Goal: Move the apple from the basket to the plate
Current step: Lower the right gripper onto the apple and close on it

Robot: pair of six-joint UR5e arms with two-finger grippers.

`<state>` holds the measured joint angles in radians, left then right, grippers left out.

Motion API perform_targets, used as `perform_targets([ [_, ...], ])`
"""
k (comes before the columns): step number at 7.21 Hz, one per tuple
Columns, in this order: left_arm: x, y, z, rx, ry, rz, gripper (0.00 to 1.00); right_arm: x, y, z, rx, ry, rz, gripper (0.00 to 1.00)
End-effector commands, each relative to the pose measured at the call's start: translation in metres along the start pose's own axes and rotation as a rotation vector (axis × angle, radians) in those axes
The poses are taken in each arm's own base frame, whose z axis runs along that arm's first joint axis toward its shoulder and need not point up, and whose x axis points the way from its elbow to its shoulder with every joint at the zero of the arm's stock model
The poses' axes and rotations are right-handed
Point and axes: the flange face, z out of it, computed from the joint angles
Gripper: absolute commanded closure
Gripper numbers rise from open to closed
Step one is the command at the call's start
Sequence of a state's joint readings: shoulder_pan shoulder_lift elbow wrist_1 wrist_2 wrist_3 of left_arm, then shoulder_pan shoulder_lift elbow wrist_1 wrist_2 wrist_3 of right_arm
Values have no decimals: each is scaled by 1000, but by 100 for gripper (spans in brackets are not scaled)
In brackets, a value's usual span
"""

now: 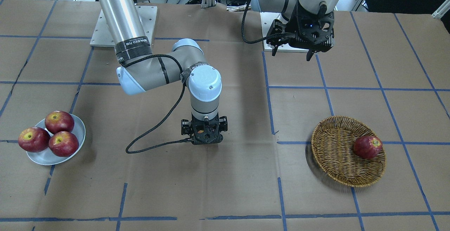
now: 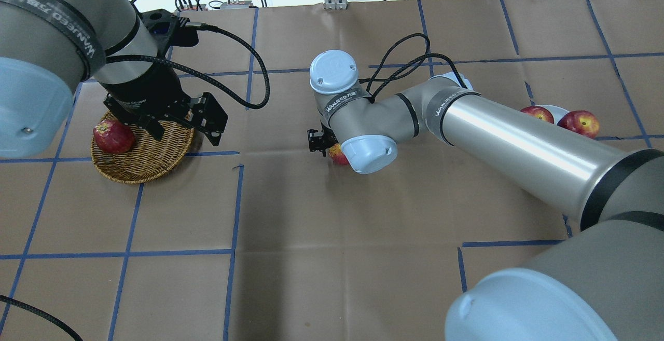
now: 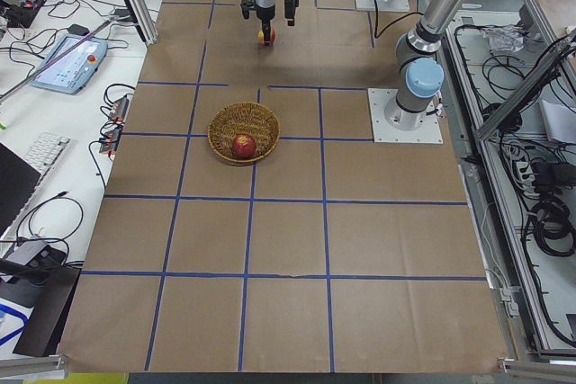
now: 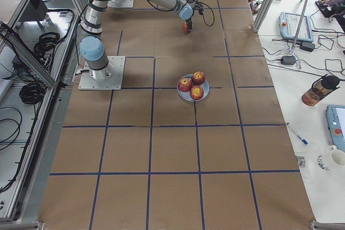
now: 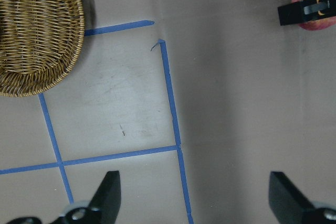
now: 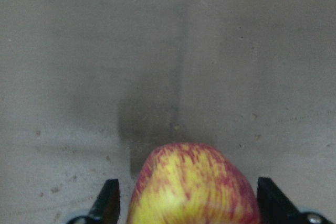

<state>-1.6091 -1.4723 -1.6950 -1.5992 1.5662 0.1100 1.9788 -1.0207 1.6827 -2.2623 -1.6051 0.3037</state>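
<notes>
The apple (image 6: 194, 187), red streaked with yellow, sits between the fingers of my right gripper (image 6: 189, 203), which is shut on it just above the brown paper near the table's middle. It also shows in the overhead view (image 2: 337, 154) and in the left wrist view (image 5: 315, 9). The wicker basket (image 1: 337, 174) lies apart from it, the same basket (image 2: 140, 169) being on the overhead view's left. The pale plate (image 1: 79, 129) lies at the opposite end. My left gripper (image 2: 184, 131) is open and empty, raised beside the basket.
A dark red apple (image 1: 367, 147) lies in the basket. Three dark red apples (image 1: 59, 122) fill the plate. Blue tape lines (image 1: 269, 94) cross the paper. The right arm's cable (image 1: 154, 132) loops beside its wrist.
</notes>
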Motion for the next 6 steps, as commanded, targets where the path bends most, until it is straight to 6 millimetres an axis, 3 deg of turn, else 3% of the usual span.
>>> perform_targets([
  [1, 0, 0, 0, -1, 0, -1, 1, -1, -1, -1, 2, -6, 0, 38],
  [4, 0, 0, 0, -1, 0, -4, 1, 1, -7, -14, 25, -15, 7, 41],
  [6, 0, 1, 0, -1, 0, -4, 1, 9, -27, -50, 81, -28, 27, 39],
])
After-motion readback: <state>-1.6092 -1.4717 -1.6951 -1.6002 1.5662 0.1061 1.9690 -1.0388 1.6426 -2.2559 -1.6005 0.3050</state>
